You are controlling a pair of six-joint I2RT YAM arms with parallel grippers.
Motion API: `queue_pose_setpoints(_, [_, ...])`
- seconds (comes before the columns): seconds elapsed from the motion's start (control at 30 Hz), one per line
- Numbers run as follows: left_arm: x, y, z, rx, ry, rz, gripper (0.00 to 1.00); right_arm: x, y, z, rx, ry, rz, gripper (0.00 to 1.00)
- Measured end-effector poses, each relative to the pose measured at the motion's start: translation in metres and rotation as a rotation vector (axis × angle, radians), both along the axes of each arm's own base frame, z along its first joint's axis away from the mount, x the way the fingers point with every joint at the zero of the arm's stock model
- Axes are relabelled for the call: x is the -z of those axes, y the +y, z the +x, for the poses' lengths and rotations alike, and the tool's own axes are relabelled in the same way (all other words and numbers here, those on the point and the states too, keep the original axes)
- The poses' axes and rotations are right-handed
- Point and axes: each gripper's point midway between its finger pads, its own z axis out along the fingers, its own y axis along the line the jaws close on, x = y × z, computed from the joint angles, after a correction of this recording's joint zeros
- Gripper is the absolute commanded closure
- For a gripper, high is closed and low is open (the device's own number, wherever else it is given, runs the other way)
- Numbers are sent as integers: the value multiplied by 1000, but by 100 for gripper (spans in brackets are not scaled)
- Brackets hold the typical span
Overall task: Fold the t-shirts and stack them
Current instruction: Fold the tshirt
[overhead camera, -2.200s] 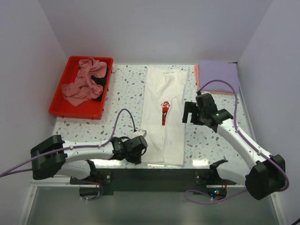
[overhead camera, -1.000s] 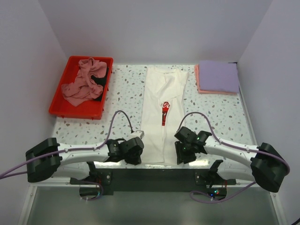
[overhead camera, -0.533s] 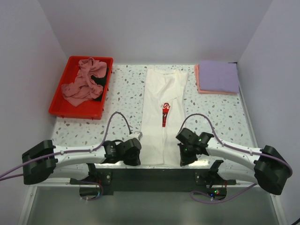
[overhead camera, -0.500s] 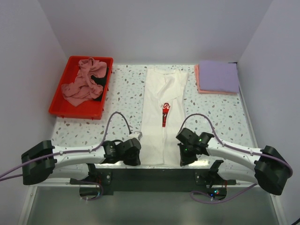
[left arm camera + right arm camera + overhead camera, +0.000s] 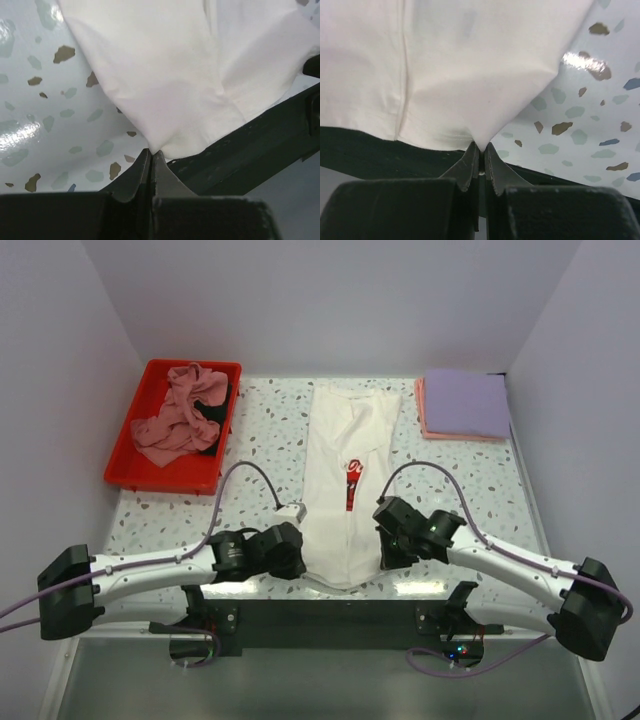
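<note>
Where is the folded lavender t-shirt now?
In the top view, the folded lavender cloth t-shirt lies at the far right corner, atop a salmon-pink one.

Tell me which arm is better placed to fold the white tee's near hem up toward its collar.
Neither alone. The left gripper is shut on the near-left hem corner of the white tee, the right gripper on the near-right corner. I'd carry both together.
</note>
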Motion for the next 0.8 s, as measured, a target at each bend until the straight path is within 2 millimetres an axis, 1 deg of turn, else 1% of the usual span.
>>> queue_pose_setpoints(0.13, [-23, -8, 25, -29, -78, -20, 100, -21, 3, 25, 18, -106, -10, 100])
queue_pose_setpoints(0.27, [-39, -6, 62, -90, -142, -27, 100, -40, 2, 55, 64, -193, -8, 100])
queue_pose_setpoints(0.37, [-50, -2, 88, -130, -192, -28, 100, -48, -4, 78, 117, -228, -1, 100])
queue_pose_setpoints(0.4, [-54, -2, 96, -138, -210, -29, 100, -50, -7, 89, 137, -246, 2, 100])
queue_pose_setpoints(0.53, [-71, -10, 124, -138, -281, -39, 100, -59, -9, 120, 173, -305, -4, 100])
queue_pose_setpoints(0.57, [-74, -12, 131, -138, -292, -40, 100, -62, -7, 127, 170, -318, -7, 100])
queue_pose_setpoints(0.67, [-80, -14, 161, -160, -318, -20, 100, -70, 0, 150, 173, -361, -9, 100])
queue_pose_setpoints(0.73, [-81, -13, 180, -177, -327, -2, 100, -72, 3, 163, 183, -376, -8, 100])
queue_pose_setpoints(0.8, [-79, -13, 195, -189, -333, 15, 100, -70, 1, 174, 200, -382, -16, 100])
